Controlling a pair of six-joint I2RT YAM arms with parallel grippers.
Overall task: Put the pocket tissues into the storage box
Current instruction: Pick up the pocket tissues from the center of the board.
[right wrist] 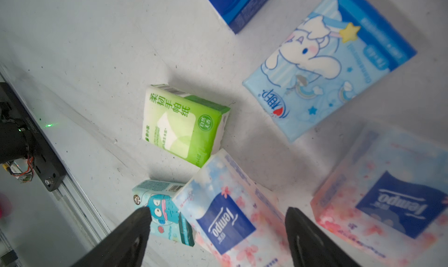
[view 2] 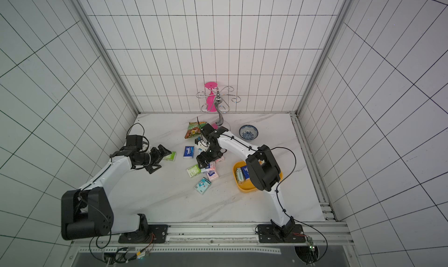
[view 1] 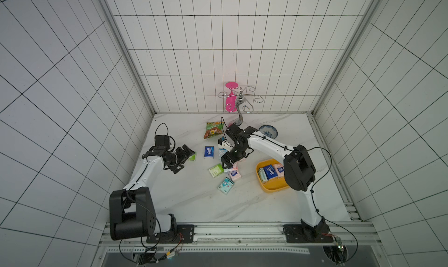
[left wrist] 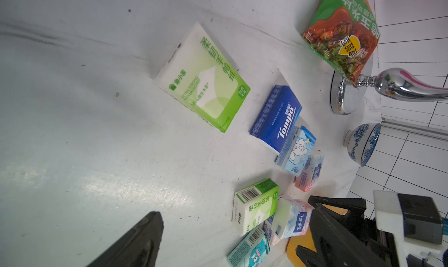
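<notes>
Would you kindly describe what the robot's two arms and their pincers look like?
Both the left arm and right arm have glossy white links, bulky black joint housings and thin black cables clipped along them, looping free at the joints. The left pincer and right pincer are matte black, with two tapering fingers each. No markings are legible.

Both top views stared down from high above the whole table (view 1: 194, 205); each wrist camera sat close over the pocket tissues (right wrist: 184, 122), shared by all.
</notes>
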